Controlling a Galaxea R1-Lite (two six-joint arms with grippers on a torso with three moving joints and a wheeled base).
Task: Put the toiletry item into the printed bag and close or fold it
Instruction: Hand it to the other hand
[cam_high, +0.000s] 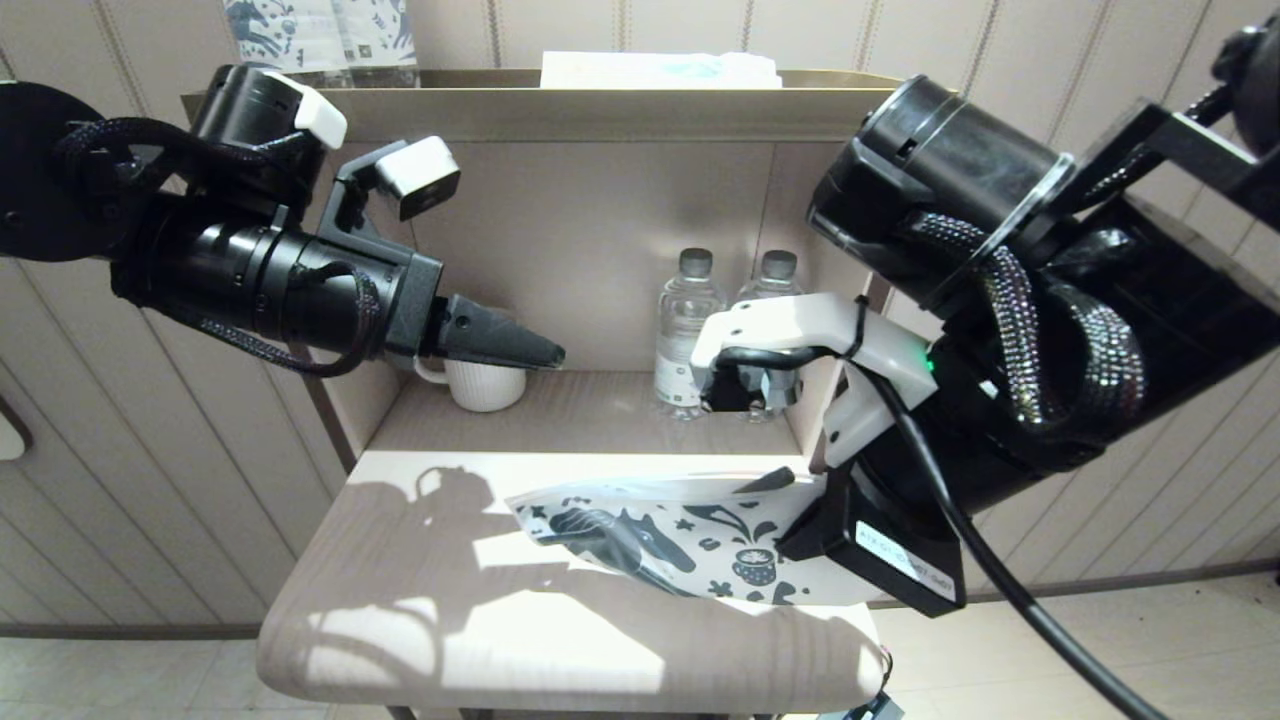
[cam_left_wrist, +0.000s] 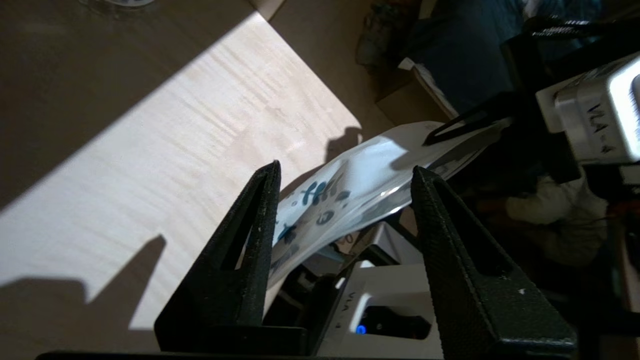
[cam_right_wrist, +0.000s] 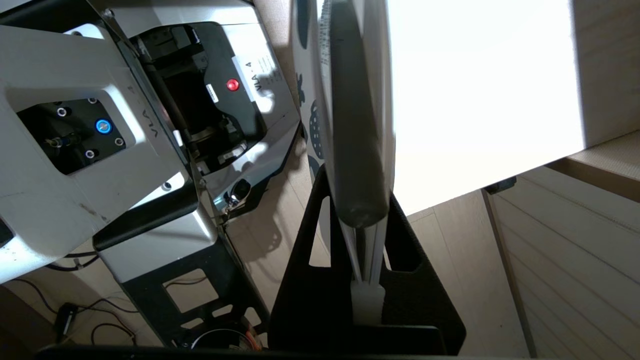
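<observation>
I find the printed bag (cam_high: 690, 545) in the lower middle of the head view, held off the pale wooden surface (cam_high: 430, 610) by its right end, its long axis running left to right across the frame and its free left end dipping toward the surface. A dark elongated shape (cam_high: 610, 545) shows through the print along that axis; I judge it may be the toothbrush already inside, but I cannot confirm that, and no toothbrush lies in the open.

The right gripper (cam_right_wrist: 367, 280) has its jaws clamped together on the bag's edge; the right wrist view shows the thin white edge pinched between them, with the bag running away edge-on up the frame.

The left gripper (cam_high: 505, 345) sits in the left centre of the head view, above and to the left of the bag and clear of it. Its jaws stand partly apart with nothing between them. In the left wrist view the bag (cam_left_wrist: 350, 195) appears through the gap between the two fingers (cam_left_wrist: 250, 240), beyond the tips.

My judgement: closing or folding turns on the left arm, which is nearer the bag's free left end. It must descend and travel rightward in the head view to meet it.

Behind, on the shelf: a white cup (cam_high: 485, 385) and two water bottles (cam_high: 685, 335).
</observation>
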